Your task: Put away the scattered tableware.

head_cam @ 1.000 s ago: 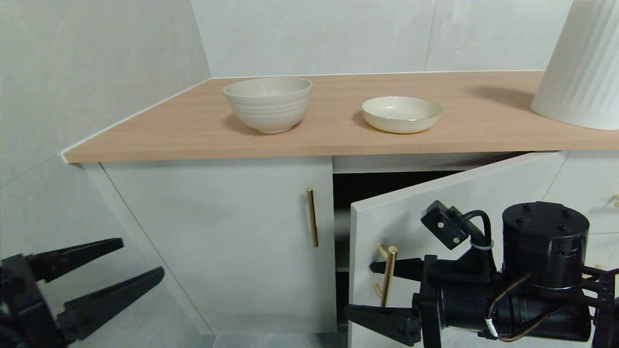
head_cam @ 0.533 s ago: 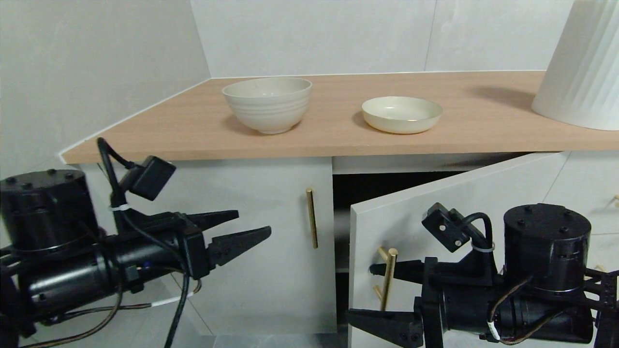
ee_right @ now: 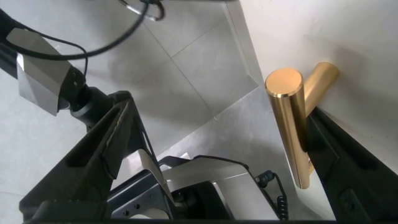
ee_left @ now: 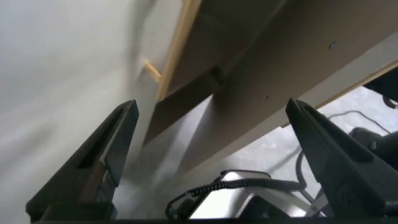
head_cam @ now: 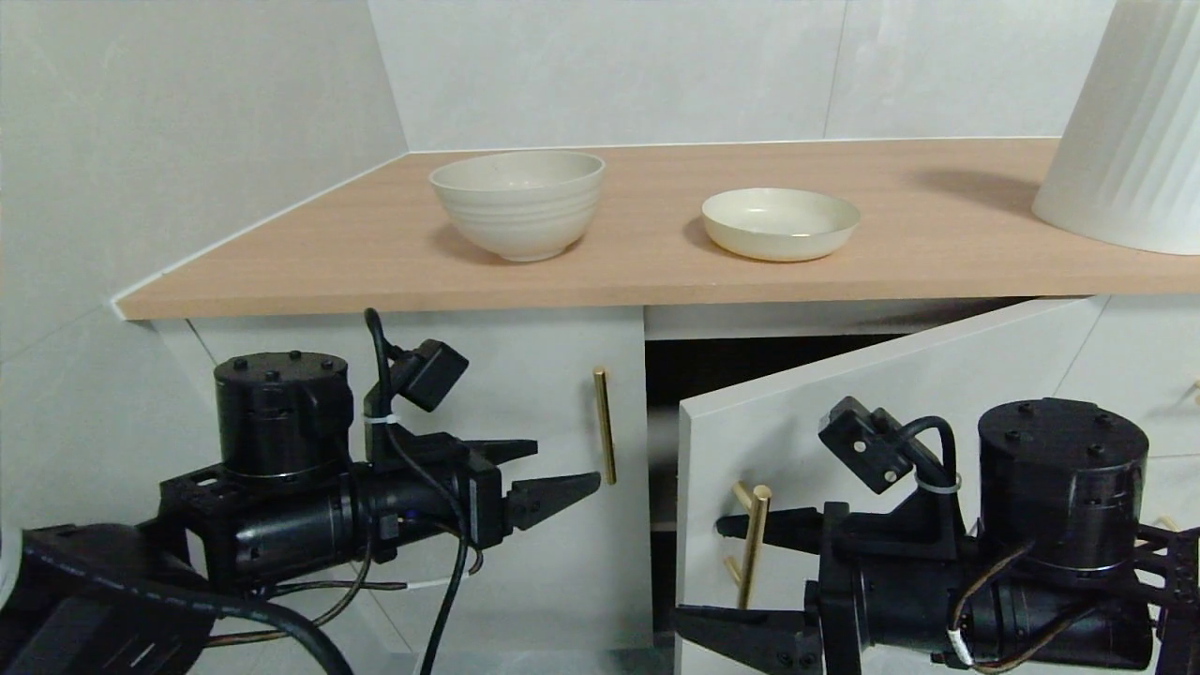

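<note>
Claws: two, one per arm. You will find the left claw (head_cam: 567,463) low in front of the left door (head_cam: 525,366), which is shut. Its two fingers stand wide apart and hold nothing. The tips point at the left handle (head_cam: 605,424), one upright brass bar, and reach just beside it; you cannot tell whether the lower tip touches it.

Above, on the wooden counter (head_cam: 328,272), you can count two pieces of tableware: one deep ribbed bowl (head_cam: 517,203) toward the left and one shallow dish (head_cam: 781,222) toward the right. Both sit upright, apart from each other and well apart from both claws.

Below the dish, the right door (head_cam: 778,431) stands ajar, with a dark gap (head_cam: 731,361) showing beside it. This door carries one brass bar, the right handle (head_cam: 753,539), upright near its free edge. The right claw (head_cam: 698,570) is spread wide. The right handle stands between its two fingers, close to one of them in the right wrist view, and is not clamped.

At the counter's far right stands one tall white ribbed vessel (head_cam: 1134,131).
</note>
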Motion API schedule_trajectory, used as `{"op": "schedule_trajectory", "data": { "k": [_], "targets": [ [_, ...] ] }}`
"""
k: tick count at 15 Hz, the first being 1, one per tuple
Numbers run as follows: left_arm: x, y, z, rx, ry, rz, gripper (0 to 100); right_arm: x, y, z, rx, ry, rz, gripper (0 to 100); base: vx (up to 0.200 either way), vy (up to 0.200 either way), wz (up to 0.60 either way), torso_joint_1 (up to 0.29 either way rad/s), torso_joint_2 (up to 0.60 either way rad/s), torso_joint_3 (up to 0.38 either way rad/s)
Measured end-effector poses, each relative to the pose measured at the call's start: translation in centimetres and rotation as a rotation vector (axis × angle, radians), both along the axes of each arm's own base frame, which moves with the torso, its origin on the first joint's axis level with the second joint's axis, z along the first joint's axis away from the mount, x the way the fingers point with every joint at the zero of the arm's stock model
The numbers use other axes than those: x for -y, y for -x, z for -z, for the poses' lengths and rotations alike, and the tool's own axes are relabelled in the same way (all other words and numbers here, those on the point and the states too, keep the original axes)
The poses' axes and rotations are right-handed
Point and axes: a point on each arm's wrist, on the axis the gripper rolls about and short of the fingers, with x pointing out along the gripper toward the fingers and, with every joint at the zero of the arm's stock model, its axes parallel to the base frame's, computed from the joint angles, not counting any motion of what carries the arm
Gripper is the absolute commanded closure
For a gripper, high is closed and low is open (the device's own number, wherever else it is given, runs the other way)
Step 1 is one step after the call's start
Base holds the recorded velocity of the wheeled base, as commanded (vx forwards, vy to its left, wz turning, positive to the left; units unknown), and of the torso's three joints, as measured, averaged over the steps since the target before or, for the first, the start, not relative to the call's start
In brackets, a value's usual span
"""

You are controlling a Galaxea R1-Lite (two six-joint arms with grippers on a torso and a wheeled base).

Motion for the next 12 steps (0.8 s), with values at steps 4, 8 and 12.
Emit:
{"op": "schedule_trajectory", "data": {
  "k": [4,8,12],
  "targets": [
    [1.1,-1.1,0.6,0.043,0.021,0.018,100,0.0,0.0,0.1,-0.001,0.003,0.000,0,0.000,0.000,0.00,0.000,0.00,0.000],
    [2.5,-1.7,1.9,0.057,0.039,0.055,100,0.0,0.0,0.2,-0.005,0.006,-0.001,0,0.000,0.000,0.00,0.000,0.00,0.000],
    [4.7,-2.3,2.8,0.071,0.095,0.112,100,0.2,0.2,0.5,0.011,0.021,-0.007,0,0.000,0.000,0.00,0.000,0.00,0.000]
  ]
}}
